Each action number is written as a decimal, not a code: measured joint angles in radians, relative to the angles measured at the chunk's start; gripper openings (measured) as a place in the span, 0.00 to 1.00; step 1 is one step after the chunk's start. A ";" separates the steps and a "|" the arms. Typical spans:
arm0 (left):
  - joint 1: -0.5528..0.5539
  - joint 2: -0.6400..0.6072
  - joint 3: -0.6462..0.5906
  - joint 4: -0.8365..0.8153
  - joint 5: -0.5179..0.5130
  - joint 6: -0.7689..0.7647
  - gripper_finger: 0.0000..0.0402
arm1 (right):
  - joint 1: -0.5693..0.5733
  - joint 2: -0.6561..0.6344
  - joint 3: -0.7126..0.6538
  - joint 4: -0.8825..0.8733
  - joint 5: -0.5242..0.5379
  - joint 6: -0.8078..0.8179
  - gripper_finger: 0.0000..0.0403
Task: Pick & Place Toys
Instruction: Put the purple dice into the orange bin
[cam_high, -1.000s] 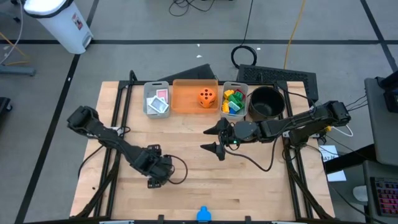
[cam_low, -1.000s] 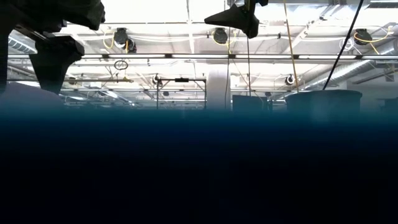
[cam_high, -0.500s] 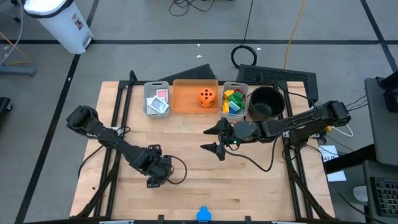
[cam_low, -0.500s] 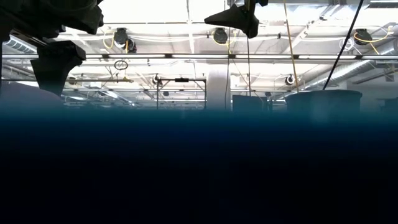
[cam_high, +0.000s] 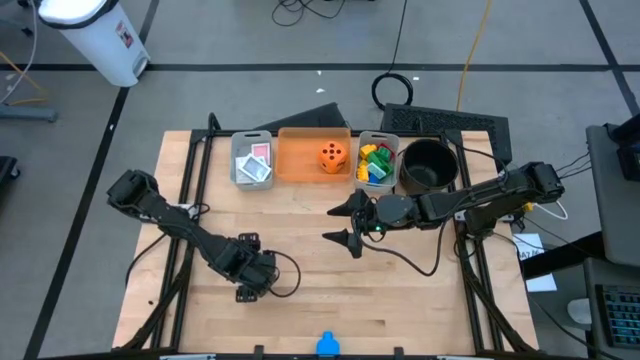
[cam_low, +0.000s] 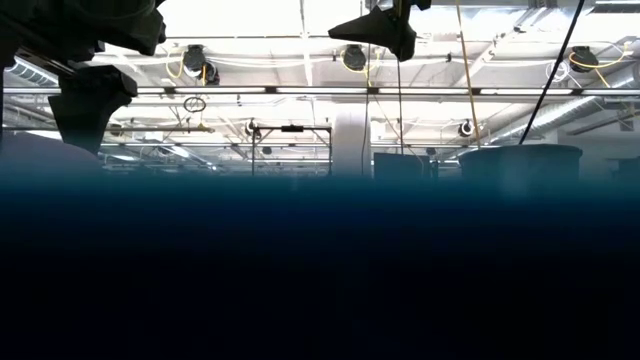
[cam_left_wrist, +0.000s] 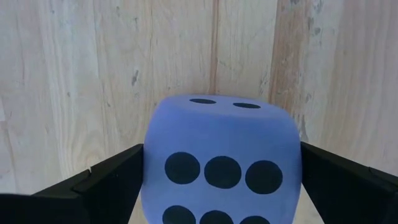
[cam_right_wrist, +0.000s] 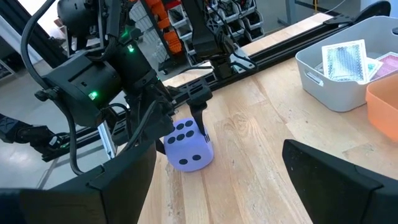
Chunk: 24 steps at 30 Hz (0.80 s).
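Jaws: left gripper (cam_left_wrist: 217, 186) apart astride purple die (cam_left_wrist: 221, 162), no squeeze yet | right gripper (cam_high: 345, 224) apart, idle mid-table | die looks soft, light foam; grip opposite flat faces gently

no readable words, brands or numerals anywhere. only dark pips on the purple die (cam_left_wrist: 221, 162) and orange die (cam_high: 334, 156); prints on the picture cards (cam_right_wrist: 345, 61) illegible.

A pale wooden bench (cam_high: 320, 300) stands on a grey floor (cam_high: 250, 90) crossed by dark lines. A white bin (cam_high: 95, 35) sits at one corner. Overhead, bright ceiling lights (cam_low: 250, 20) and pipes (cam_low: 300, 92) run across.
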 joint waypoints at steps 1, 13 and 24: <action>0.000 0.000 0.000 0.000 0.000 -0.001 1.00 | 0.000 0.000 0.000 0.000 0.000 -0.001 0.85; 0.002 -0.003 0.000 0.000 0.026 -0.011 0.85 | 0.000 0.000 0.000 -0.007 0.000 -0.018 0.85; 0.111 -0.066 0.086 -0.135 -0.001 -0.016 0.84 | -0.013 0.000 0.000 -0.006 -0.003 -0.034 0.85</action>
